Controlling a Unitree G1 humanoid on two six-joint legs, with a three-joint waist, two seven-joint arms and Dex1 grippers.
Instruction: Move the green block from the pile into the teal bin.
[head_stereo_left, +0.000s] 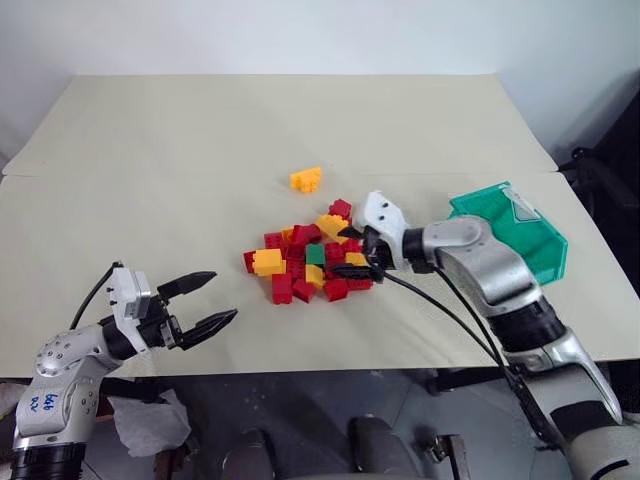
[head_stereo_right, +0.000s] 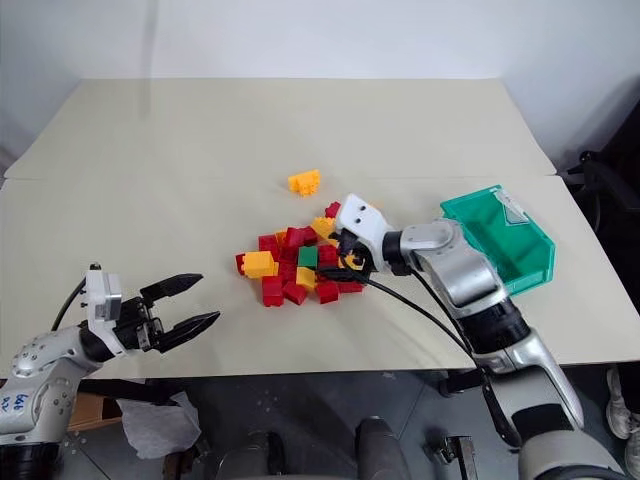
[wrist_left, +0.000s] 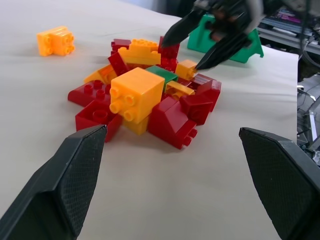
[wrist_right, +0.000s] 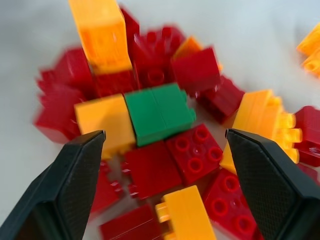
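Note:
The green block (wrist_right: 159, 113) lies in the middle of the pile (head_stereo_left: 305, 255) of red and yellow bricks, and it also shows as the green block (head_stereo_left: 315, 254) from the head. My right gripper (head_stereo_left: 352, 251) hovers open at the pile's right side, its fingers (wrist_right: 65, 185) spread wide with the green block just ahead between them, untouched. The teal bin (head_stereo_left: 520, 225) sits on the table to the right, behind my right forearm. My left gripper (head_stereo_left: 202, 302) is open and holds nothing, low at the table's front left, pointing toward the pile.
A lone yellow brick (head_stereo_left: 306, 179) lies apart behind the pile. The beige table (head_stereo_left: 200, 150) has a seam across its middle. Its front edge runs just past my left gripper, and crumpled white paper (head_stereo_left: 150, 420) lies on the floor below.

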